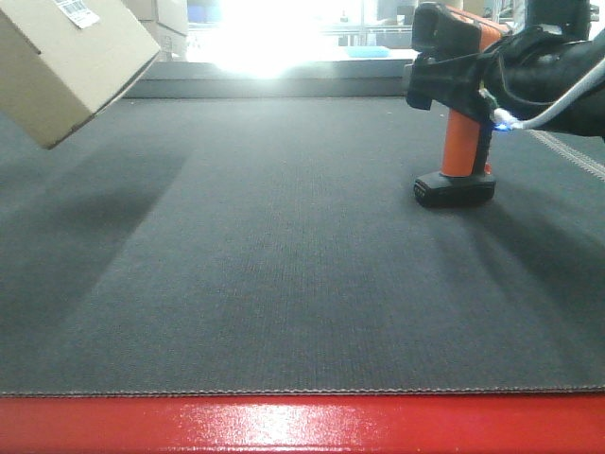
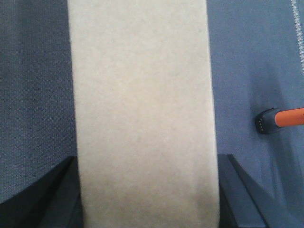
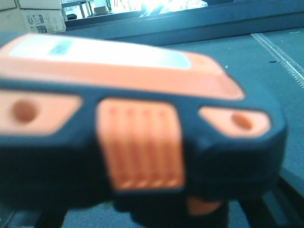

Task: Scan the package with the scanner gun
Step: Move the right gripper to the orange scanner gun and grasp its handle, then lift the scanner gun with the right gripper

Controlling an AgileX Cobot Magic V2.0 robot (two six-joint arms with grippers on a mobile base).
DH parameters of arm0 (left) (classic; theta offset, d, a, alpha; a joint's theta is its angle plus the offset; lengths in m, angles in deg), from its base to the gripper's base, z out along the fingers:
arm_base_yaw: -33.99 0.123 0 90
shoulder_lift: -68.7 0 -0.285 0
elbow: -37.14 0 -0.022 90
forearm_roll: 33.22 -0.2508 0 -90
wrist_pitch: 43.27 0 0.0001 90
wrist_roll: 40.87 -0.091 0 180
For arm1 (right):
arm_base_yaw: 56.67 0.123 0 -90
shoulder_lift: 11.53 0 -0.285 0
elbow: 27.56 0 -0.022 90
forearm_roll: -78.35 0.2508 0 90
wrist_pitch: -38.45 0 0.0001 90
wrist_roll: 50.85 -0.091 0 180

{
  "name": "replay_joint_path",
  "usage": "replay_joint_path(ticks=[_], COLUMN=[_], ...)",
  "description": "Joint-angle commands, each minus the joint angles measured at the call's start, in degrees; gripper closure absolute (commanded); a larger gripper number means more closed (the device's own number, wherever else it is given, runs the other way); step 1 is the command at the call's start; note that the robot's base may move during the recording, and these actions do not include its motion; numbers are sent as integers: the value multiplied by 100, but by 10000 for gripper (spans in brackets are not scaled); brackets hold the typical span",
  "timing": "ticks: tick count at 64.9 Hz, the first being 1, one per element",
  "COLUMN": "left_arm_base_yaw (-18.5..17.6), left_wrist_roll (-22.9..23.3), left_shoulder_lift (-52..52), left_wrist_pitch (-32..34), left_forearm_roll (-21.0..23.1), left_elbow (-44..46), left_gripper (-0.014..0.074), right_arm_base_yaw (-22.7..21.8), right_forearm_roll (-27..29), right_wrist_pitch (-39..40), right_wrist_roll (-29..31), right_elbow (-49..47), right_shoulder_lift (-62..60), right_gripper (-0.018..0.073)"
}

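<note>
Dark grey woven mat [image 1: 284,284], red edge [image 1: 302,426] along the bottom.
A scanner [image 1: 463,142] stands upright on the mat, flat black foot down, at upper right; a pale stitched line [image 1: 567,151] runs beside it.

— What sort of place is this?

— It looks like a warehouse or parcel-handling area. The work surface is a wide dark woven mat [image 1: 284,265] with a red front edge [image 1: 302,426]. A labelled box [image 1: 66,66] and a barcode scanner [image 1: 461,142] are there. Printed cardboard cartons [image 3: 35,19] are stacked at the back, beside bright window glare [image 1: 265,38].
</note>
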Motion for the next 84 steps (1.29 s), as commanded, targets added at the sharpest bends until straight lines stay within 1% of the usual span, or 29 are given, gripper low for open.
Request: replay_joint_path(ticks=[1, 13, 24, 38, 55, 59, 63, 68, 73, 74, 75, 81, 82, 83, 84], left_arm_base_yaw=[-27, -27, -27, -27, -27, -27, -27, -27, -27, -27, -27, -27, -27, -27, -27], left_wrist_roll=[31, 31, 31, 31, 31, 31, 31, 31, 31, 31, 31, 31, 31, 31, 31], left_shoulder_lift=[63, 63, 63, 63, 63, 63, 63, 63, 63, 63, 63, 63, 63, 63, 63], left_wrist_pitch=[40, 40, 40, 40, 40, 40, 40, 40, 40, 40, 40, 40, 40, 40, 40], left_forearm_roll=[82, 82, 82, 82, 82, 82, 82, 82, 82, 82, 82, 82, 82, 82, 82], left_elbow=[6, 6, 6, 6, 6, 6, 6, 6, 6, 6, 6, 6, 6, 6, 6], left_gripper=[708, 708, 708, 708, 708, 708, 708, 708, 708, 708, 708, 708, 708, 708, 708], right_arm_base_yaw=[-115, -247, -247, -261, -261, -261, -261, -261, -261, -261, -261, -261, -261, -261, -261], right_forearm_roll=[-8, -71, -622, -618, -618, -618, -618, -618, -618, -618, -618, -618, -618, -618, -606], right_wrist_pitch=[191, 31, -62, -265, -276, -276, -276, -287, -303, -303, -315, -326, -326, -326, -326], right_wrist_roll=[5, 5, 5, 5, 5, 5, 5, 5, 5, 5, 5, 5, 5, 5, 5], right_elbow=[-35, -104, -145, -145, -145, -145, -145, -145, -145, -145, -145, -145, -145, -145, -145], right_shoulder_lift=[-5, -5, -5, -5, -5, -16, -44, -84, -143, -157, -170, -209, -209, -209, -220], right_gripper=[-1, -1, -1, 0, 0, 13, 64, 183, 361, 379, 433, 645, 696, 727, 726])
